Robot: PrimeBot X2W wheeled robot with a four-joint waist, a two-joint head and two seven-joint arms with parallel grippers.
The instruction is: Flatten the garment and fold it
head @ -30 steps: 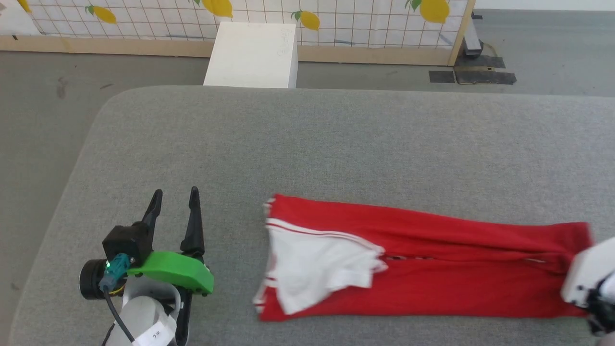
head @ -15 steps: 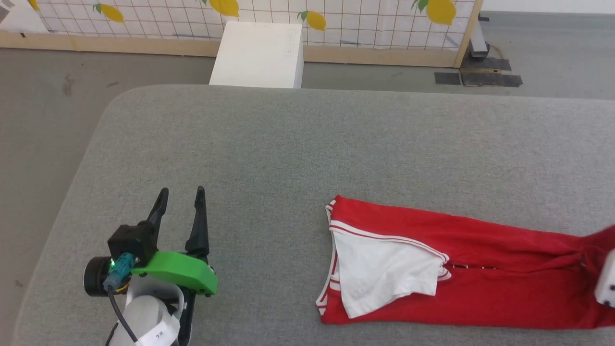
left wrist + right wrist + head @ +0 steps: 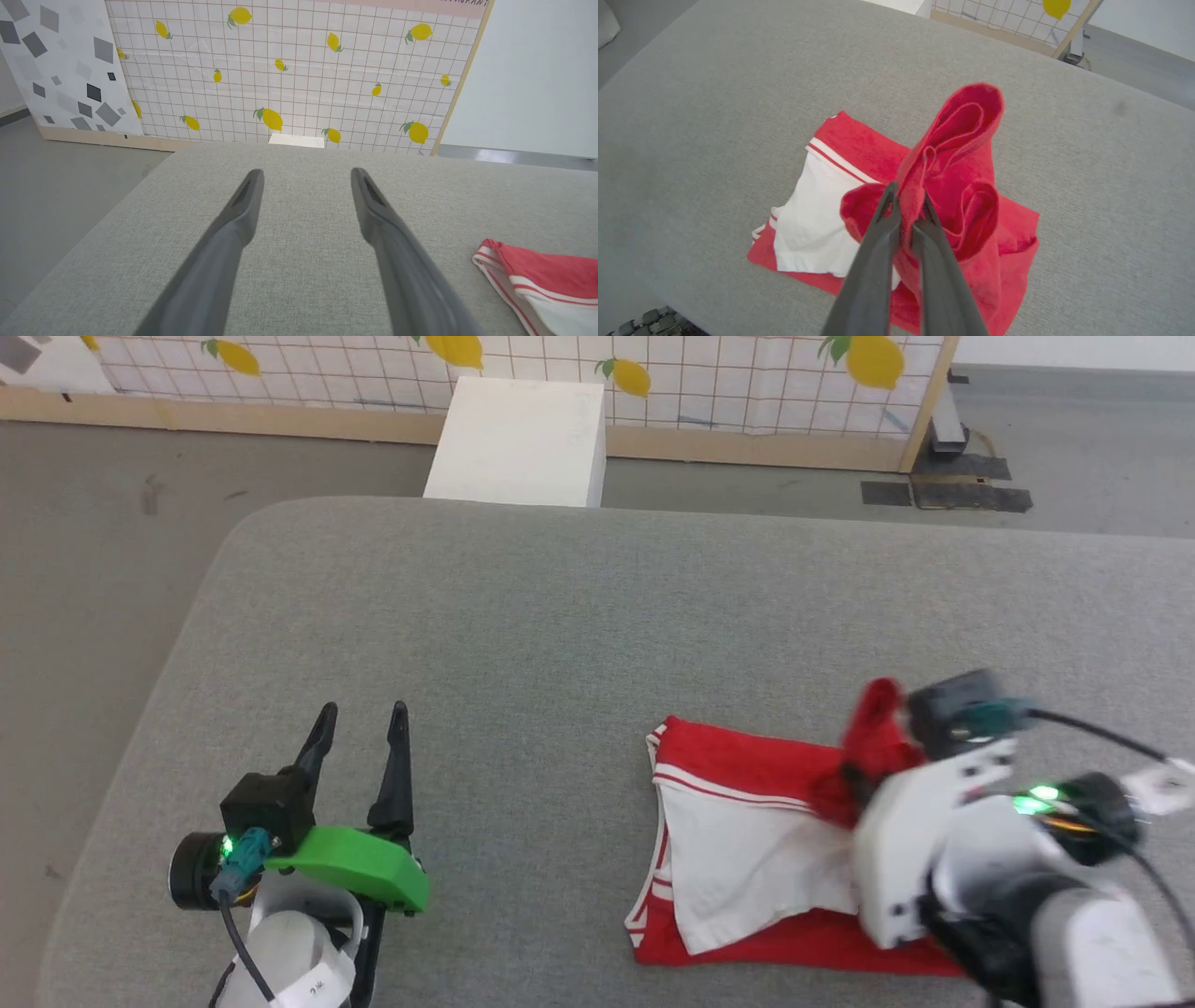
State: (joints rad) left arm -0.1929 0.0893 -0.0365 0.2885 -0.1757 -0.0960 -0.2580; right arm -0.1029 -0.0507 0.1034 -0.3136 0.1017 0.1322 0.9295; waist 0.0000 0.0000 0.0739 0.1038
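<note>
I see the garment (image 3: 738, 761) lying on the near right part of the grey padded surface (image 3: 560, 616), its white sleeve (image 3: 747, 859) spread on top of the red body. The red far end is bunched and lifted over the rest, pinched in my right gripper (image 3: 908, 193), whose fingers are clamped on the cloth. My left gripper (image 3: 363, 711) is well apart to the left, fingers spread, holding nothing

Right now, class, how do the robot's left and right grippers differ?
The left gripper is open and empty; the right gripper is shut on the garment.
The left gripper stands apart from the garment; the right gripper holds a red fold above it.
Both have two dark fingers.
</note>
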